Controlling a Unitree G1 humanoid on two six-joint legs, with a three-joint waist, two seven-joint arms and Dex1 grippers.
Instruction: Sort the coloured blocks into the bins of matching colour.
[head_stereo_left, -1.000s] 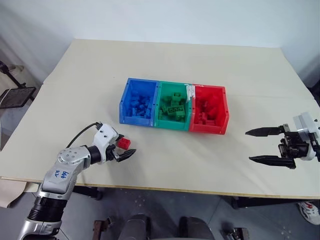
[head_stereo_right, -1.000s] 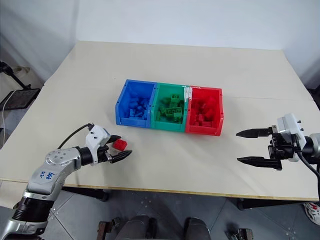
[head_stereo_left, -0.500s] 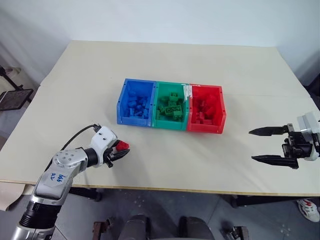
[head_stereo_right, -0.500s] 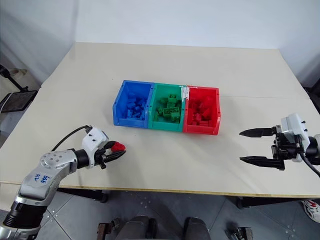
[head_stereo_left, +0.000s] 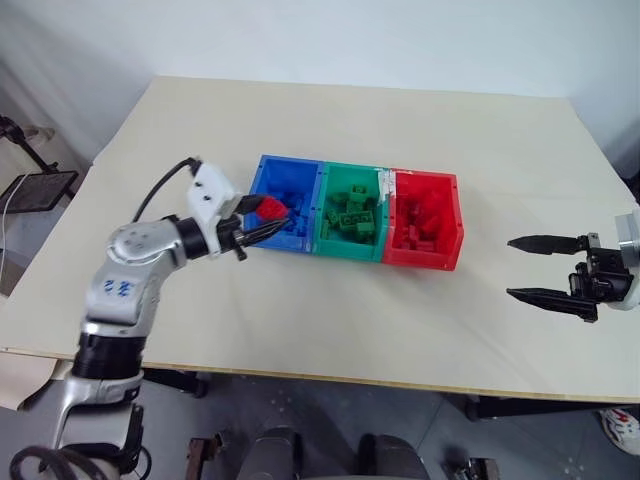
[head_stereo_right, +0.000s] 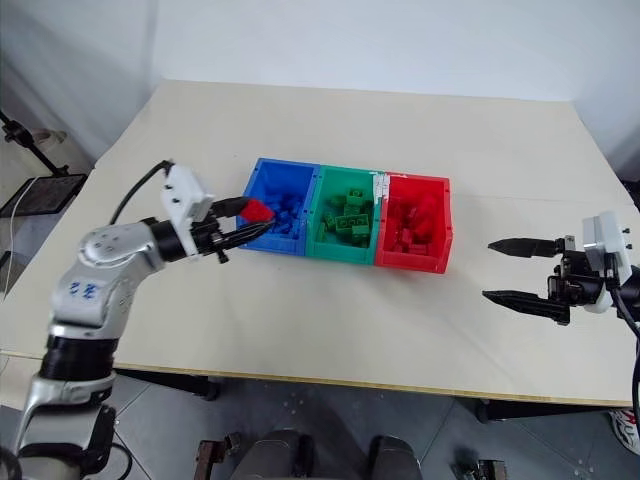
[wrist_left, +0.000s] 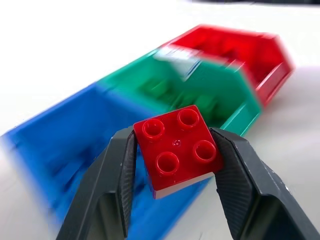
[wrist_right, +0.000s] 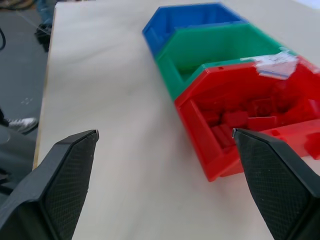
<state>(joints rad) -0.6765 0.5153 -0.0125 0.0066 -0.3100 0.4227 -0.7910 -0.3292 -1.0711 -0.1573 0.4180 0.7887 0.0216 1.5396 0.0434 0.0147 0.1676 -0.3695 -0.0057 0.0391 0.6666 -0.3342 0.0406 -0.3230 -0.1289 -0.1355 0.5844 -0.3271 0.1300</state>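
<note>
L end effector (wrist_left: 175, 150) grips red block (wrist_left: 178, 146) over blue bin (head_stereo_left: 258, 190).

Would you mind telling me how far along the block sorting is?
Mostly done: the blue bin, green bin and red bin each hold matching blocks. In hand: the left tool grips a red block by the blue bin. Left: dropping it into the red bin. The right tool is open.

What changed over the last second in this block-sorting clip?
The left gripper shut on the red block, lifted it off the table and carried it to the blue bin. The right gripper stayed open to the side; the three bins kept their places.
</note>
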